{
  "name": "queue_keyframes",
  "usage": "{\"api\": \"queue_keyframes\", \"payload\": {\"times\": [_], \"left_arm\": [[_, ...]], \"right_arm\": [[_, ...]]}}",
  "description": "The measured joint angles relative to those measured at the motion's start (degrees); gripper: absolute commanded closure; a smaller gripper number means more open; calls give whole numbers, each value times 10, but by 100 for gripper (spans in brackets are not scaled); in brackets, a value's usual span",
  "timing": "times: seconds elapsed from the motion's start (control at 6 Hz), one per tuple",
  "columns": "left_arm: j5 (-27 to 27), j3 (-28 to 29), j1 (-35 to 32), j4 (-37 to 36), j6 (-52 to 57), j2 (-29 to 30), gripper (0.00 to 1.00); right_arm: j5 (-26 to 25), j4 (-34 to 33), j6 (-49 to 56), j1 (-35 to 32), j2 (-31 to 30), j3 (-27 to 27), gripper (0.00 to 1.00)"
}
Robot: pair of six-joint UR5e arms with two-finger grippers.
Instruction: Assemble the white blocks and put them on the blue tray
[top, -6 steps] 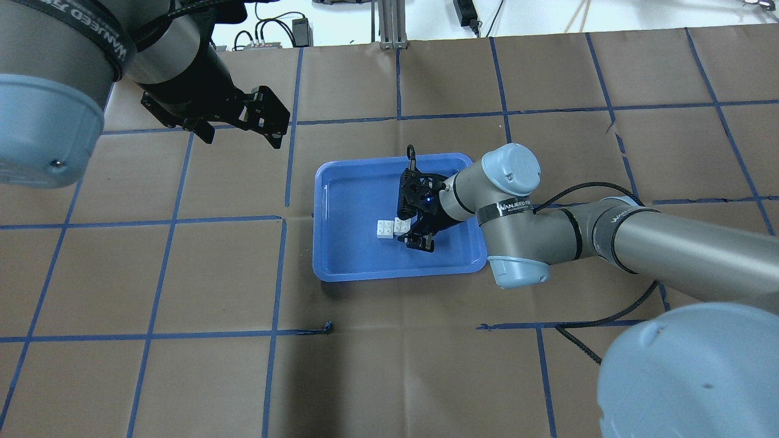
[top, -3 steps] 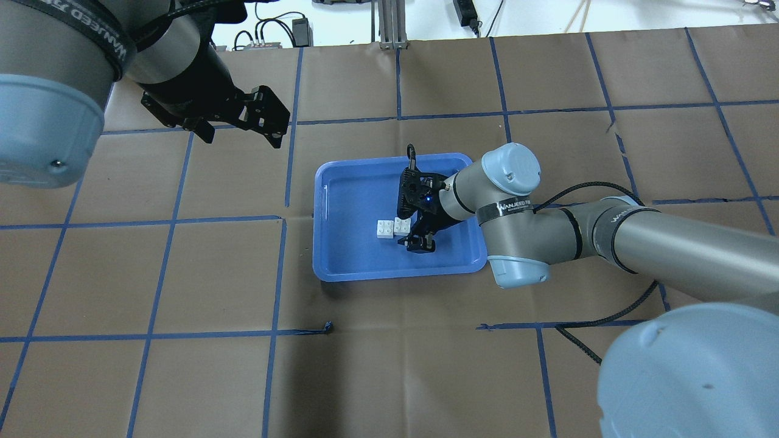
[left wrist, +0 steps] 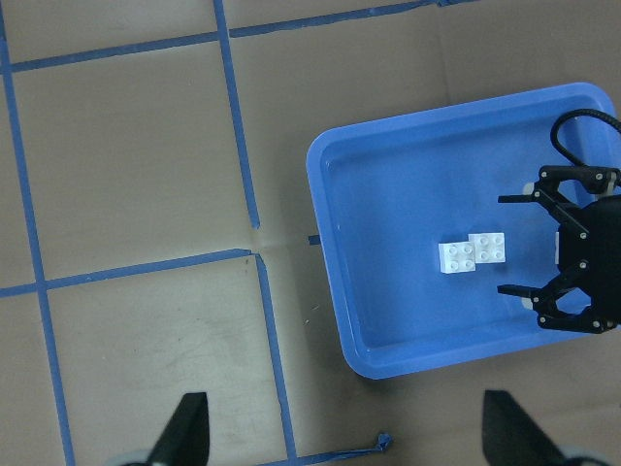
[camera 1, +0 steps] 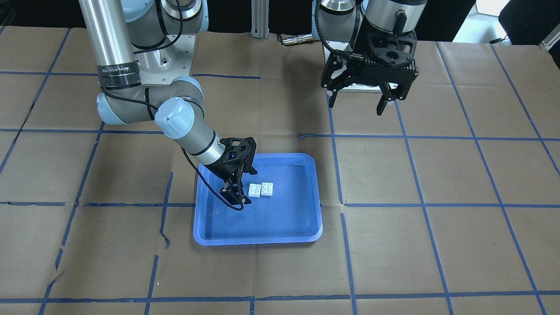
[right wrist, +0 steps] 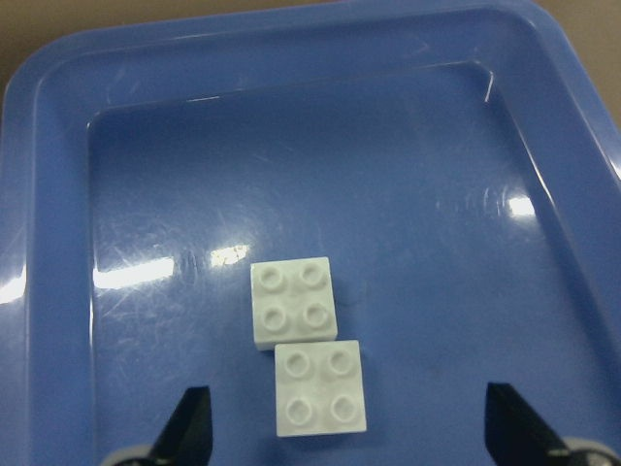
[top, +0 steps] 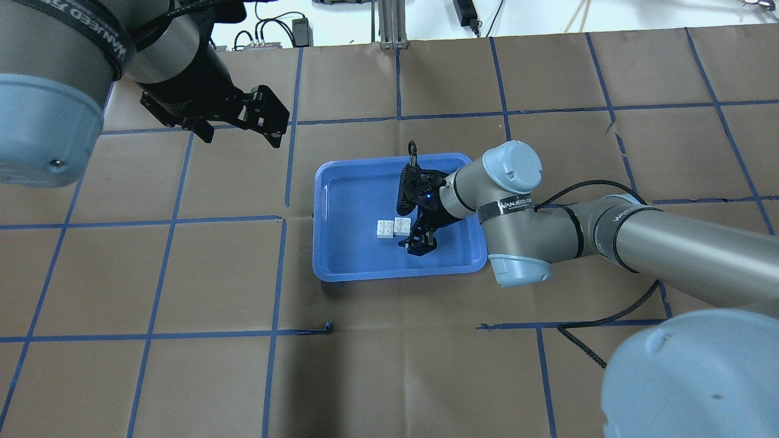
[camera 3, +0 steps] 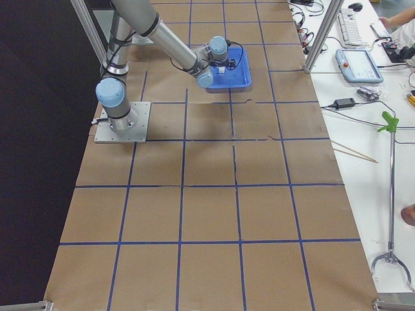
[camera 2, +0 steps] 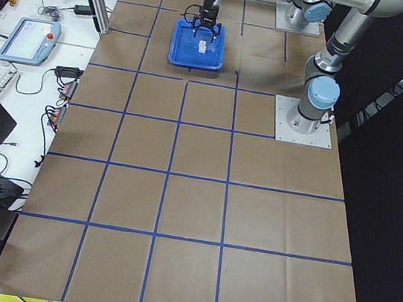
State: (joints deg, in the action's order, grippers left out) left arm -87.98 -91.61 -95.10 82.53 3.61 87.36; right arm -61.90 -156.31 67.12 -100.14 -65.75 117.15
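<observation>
We see the right gripper (camera 1: 246, 187) low inside the tray (camera 1: 284, 221), its fingers spread wide. The two blocks (camera 1: 256, 190) lie studs-up just ahead of its tips, touching each other but not the gripper. The left gripper (camera 1: 355, 107) hangs well apart from the tray, also spread and holding nothing.

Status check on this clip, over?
Right claw open, empty, low in blue tray beside white blocks. Left claw open, hovering off the tray. Blocks side by side, touching, studs up, not stacked. Nothing between claw and blocks.
</observation>
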Motion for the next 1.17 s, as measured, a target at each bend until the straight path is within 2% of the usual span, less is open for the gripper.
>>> {"api": "queue_keyframes", "payload": {"times": [0.17, 0.5, 0.83, 1.17], "left_arm": [[0, 0, 0, 0, 0, 0, 1], [-1, -5, -1, 1, 0, 0, 1], [1, -10, 2, -1, 5, 0, 1], [2, 0, 5, 7, 5, -2, 1]], "right_arm": [[-8, 58, -4, 5, -21, -17, 0], [-71, 229, -35, 12, -68, -86, 0], [-172, 395, -177, 30, -108, -155, 0], [-258, 527, -389, 57, -154, -213, 0]]}}
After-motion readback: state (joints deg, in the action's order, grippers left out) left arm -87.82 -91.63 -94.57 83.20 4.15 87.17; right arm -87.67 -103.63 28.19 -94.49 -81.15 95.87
